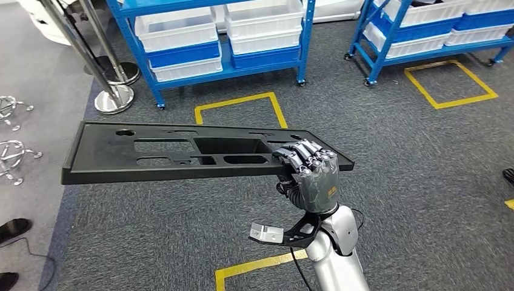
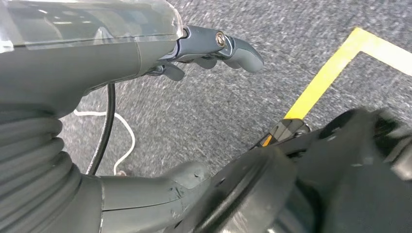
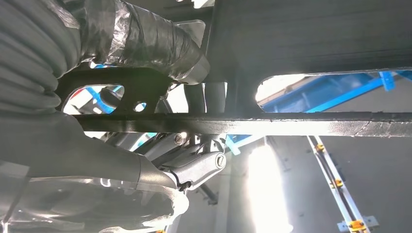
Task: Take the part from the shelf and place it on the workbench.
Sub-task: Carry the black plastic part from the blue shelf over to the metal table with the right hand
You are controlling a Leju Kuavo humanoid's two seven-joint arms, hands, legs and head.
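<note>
One long, flat, black plastic part with cut-out holes [image 1: 182, 151] is held up in the air over the grey carpet floor [image 1: 412, 176]. It is gripped at one end by the right hand [image 1: 309, 167], with the fingers [image 1: 306, 153] curled over the top and the thumb underneath. From the hand, the part sticks out far to the left, kept almost level. In the right wrist view, the part's thin edge [image 3: 291, 124] is seen clamped between thumb and fingers. Blue metal shelves with white bins [image 1: 212, 36] are seen well beyond the hand. The left hand [image 2: 145, 58] is seen above the carpet with nothing in it, its fingers apart.
</note>
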